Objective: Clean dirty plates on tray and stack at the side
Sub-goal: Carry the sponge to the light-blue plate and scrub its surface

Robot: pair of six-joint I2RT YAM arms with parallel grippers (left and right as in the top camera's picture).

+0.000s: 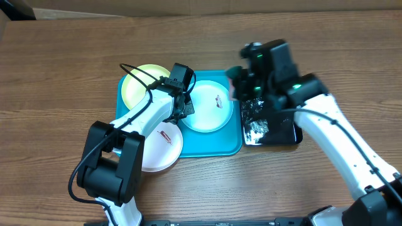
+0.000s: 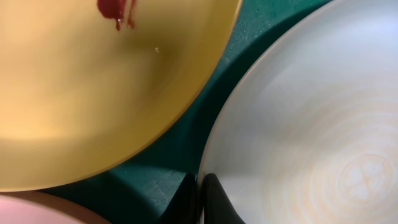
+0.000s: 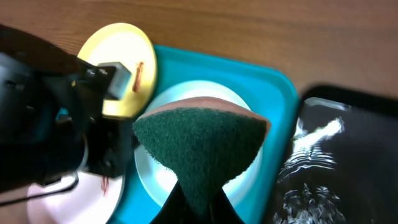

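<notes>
left jaws pinched on pale blue plate rim | right jaws clamped on green sponge

In the overhead view the left arm is covering parts of the yellow-green plate, the white plate and the tray. In the right wrist view the green sponge is hiding the middle of the pale blue plate. In the left wrist view all three plates are running off the picture's edges, close and blurred.
</notes>
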